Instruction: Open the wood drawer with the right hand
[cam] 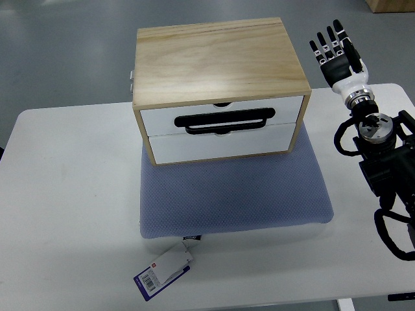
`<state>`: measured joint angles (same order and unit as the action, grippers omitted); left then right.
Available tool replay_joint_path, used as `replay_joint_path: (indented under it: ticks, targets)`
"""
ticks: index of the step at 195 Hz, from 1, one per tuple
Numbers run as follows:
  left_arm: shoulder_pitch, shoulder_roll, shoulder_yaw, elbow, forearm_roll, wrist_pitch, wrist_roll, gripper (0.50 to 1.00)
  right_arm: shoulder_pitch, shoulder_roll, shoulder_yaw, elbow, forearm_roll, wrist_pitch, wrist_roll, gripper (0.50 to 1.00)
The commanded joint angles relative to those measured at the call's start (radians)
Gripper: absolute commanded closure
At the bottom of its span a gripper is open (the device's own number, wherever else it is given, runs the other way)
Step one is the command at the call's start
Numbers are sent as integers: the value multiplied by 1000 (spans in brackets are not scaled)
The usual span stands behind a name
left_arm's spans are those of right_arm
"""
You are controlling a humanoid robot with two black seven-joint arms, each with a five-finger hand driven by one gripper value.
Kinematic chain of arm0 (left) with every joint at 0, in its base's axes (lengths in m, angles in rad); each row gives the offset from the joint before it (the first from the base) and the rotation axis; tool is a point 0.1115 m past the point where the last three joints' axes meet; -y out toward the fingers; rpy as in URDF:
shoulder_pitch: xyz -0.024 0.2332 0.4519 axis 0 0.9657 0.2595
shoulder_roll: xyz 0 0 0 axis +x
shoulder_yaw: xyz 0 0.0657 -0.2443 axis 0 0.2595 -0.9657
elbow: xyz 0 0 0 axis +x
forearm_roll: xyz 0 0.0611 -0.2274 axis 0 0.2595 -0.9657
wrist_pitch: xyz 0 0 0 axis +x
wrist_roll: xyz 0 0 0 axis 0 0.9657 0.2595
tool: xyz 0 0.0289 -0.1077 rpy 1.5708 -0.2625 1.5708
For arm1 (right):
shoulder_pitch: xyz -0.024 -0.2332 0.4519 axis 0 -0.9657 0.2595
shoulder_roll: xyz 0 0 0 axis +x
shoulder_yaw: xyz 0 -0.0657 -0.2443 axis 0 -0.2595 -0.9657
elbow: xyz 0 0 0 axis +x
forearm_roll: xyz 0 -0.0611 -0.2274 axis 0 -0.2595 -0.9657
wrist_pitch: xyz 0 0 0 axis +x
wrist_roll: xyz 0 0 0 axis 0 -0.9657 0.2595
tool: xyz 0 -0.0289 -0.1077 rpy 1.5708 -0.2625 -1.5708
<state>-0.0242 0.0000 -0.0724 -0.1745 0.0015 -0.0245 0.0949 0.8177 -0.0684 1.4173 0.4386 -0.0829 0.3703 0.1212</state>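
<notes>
The right hand (pixel 337 53), black-fingered with its digits extended and holding nothing, hovered at three o'clock of the light wooden two-drawer box with white fronts (pixel 219 87), which sat closed on a grey-blue cushion (pixel 233 194) atop the white counter (pixel 65 194).

One wooden drawer box (pixel 217 61), upper centre of frame. Two white drawer fronts: upper drawer (pixel 159 119), lower drawer (pixel 220 144). One black handle (pixel 224 121). One blue-grey cushion (pixel 233 194), centre. One barcode tag (pixel 163 271), lower centre. One white table (pixel 65 214). One robot hand (pixel 337 55), upper right.
</notes>
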Motion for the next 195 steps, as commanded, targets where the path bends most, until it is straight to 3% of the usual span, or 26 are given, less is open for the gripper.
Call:
replay_joint_path:
  ticks: [1, 68, 96, 149, 150, 156, 195]
  targets:
    - [0, 0, -3, 3, 0, -5, 0, 500, 0, -2, 0, 0, 0, 1, 0, 554]
    - [0, 0, -6, 3, 0, -5, 0, 500, 12, -11, -6, 2, -1, -1, -2, 554]
    - [0, 0, 0, -7, 2, -5, 0, 500, 77, -79, -86, 9, -14, -10, -12, 554]
    - [0, 0, 2, -17, 6, -8, 0, 500, 256, -237, -405, 15, -21, -11, -38, 554]
    - [0, 0, 2, -25, 5, -6, 0, 500, 321, -270, -505, 18, -21, -7, -64, 554]
    - [0, 0, 2, -28, 5, -8, 0, 500, 368, -292, -569, 25, -21, -2, -80, 554]
    - [-5, 0, 3, -31, 6, -8, 0, 500, 646, -367, -995, 120, -67, 39, -124, 554]
